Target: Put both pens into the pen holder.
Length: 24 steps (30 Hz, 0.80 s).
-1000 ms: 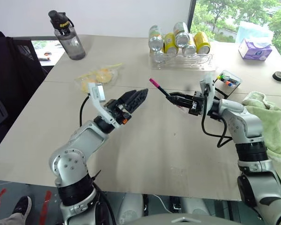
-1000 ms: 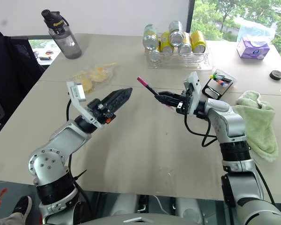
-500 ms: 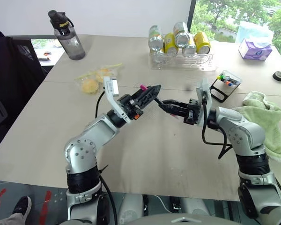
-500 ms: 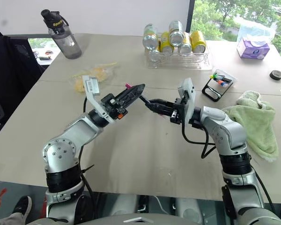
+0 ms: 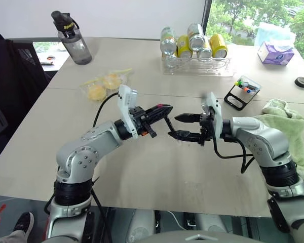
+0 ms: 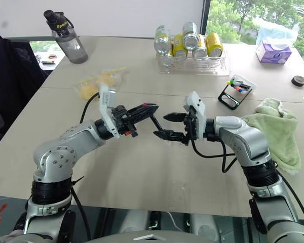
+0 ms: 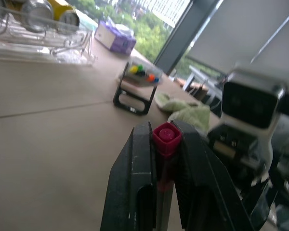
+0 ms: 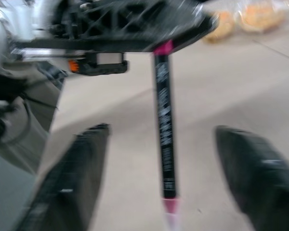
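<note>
Since the earlier frame the pink-ended pen (image 5: 165,120) had passed from the right gripper (image 5: 182,126) to the left gripper (image 5: 162,110); the left jaws were now clamped on its upper end while the right jaws stood wide apart on either side of the barrel. The pen hung slanting above the table (image 5: 142,167). The pen holder (image 5: 242,91) sat well apart, far right. Moving the right gripper in to grip the barrel again seemed wise.
</note>
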Motion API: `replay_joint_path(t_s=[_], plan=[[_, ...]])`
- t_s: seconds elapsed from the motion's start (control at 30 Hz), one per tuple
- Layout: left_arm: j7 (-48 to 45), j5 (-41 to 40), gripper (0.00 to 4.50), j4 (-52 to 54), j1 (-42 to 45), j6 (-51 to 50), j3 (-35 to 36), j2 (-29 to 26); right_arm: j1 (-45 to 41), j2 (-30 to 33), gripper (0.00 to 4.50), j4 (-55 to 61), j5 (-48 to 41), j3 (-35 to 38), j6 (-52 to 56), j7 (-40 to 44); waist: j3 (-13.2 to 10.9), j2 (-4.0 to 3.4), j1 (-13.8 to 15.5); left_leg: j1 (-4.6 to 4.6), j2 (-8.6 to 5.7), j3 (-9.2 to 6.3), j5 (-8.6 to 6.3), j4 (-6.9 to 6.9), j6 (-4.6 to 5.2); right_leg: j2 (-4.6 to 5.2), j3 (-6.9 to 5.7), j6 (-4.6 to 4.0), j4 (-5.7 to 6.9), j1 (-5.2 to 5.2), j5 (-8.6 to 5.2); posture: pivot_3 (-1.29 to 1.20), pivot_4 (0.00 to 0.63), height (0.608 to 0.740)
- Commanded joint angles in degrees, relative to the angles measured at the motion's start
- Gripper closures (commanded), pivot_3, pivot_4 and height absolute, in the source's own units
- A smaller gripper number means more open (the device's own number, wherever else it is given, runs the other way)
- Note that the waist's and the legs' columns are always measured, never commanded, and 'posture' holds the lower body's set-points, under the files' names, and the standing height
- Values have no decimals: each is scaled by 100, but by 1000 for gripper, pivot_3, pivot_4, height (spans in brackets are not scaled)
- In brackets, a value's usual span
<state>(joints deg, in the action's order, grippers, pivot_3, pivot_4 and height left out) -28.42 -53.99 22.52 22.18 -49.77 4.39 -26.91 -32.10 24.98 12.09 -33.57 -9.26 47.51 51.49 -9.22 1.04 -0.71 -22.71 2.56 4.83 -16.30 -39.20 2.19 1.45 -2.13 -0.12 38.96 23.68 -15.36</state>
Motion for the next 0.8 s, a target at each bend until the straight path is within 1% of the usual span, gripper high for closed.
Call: replay_joint_path(t_s=[0.03,0.1,0.23,0.3,0.37,0.47,0.5,0.6,0.67,0.73,0.77,0.8], plan=[[-589,587,4500,186,229,307,-420,-427,-354,86,716,214,-63,-203,464,-46,0,0,4,0,0,1,0,0,0,0,0,0,-1,0,0,0,150,739],[-847,875,4500,142,312,446,-632,-607,-524,138,716,242,-26,-384,736,-83,0,0,5,-3,0,1,0,2,0,0,0,0,-4,2,0,0,150,739],[-1245,1266,4500,13,527,644,-891,-784,-887,176,716,232,-9,-712,1442,-230,-1,0,7,-7,0,1,0,4,1,3,-1,0,-7,4,0,0,150,739],[-1410,1359,4500,-5,604,673,-950,-835,-1026,89,716,240,-41,-766,1673,-329,-1,0,7,-8,1,0,-1,4,1,3,-2,0,-7,5,0,0,150,739],[-1534,1420,4500,-13,646,692,-977,-864,-1170,-139,716,180,-162,-627,1925,-510,-1,-1,-9,-8,1,0,-1,4,1,3,-2,0,-6,6,0,0,150,739],[-1599,1542,4500,-47,697,721,-986,-837,-1242,-326,1535,148,-190,-534,2102,-682,-1,-1,-7,-9,3,0,-1,6,1,3,-3,0,-6,8,0,0,150,739],[-1570,1533,4500,-66,701,700,-959,-782,-1235,-361,1939,141,-174,-518,2125,-747,-1,-1,-3,-9,3,0,-1,6,1,3,-3,0,-6,8,0,0,150,739],[-1548,1513,4500,-72,688,642,-919,-712,-1208,-477,3348,147,-222,-404,2230,-922,-1,0,18,-16,0,-2,-1,5,2,9,-8,1,-9,8,0,0,150,739],[-1543,1456,4500,-60,671,562,-889,-697,-1188,-474,4382,213,-261,-360,2290,-953,-1,0,8,-16,-1,-2,-2,5,3,10,-8,1,-9,8,0,0,150,739],[-1563,1406,4500,-47,658,512,-848,-700,-1169,-443,4465,278,-276,-341,2321,-958,-2,-1,4,-16,-1,-3,-1,5,3,10,-9,1,-8,9,0,0,150,739],[-1538,1378,3480,-68,670,488,-803,-679,-1159,-406,4464,319,-280,-341,2322,-945,-2,-1,3,-16,0,-5,-1,5,3,9,-11,1,-8,9,-1,0,150,739],[-1521,1371,3091,-84,682,485,-771,-665,-1152,-370,4464,351,-286,-342,2318,-939,-2,-1,3,-16,0,-6,-1,5,3,9,-11,1,-7,9,-1,0,150,739]])
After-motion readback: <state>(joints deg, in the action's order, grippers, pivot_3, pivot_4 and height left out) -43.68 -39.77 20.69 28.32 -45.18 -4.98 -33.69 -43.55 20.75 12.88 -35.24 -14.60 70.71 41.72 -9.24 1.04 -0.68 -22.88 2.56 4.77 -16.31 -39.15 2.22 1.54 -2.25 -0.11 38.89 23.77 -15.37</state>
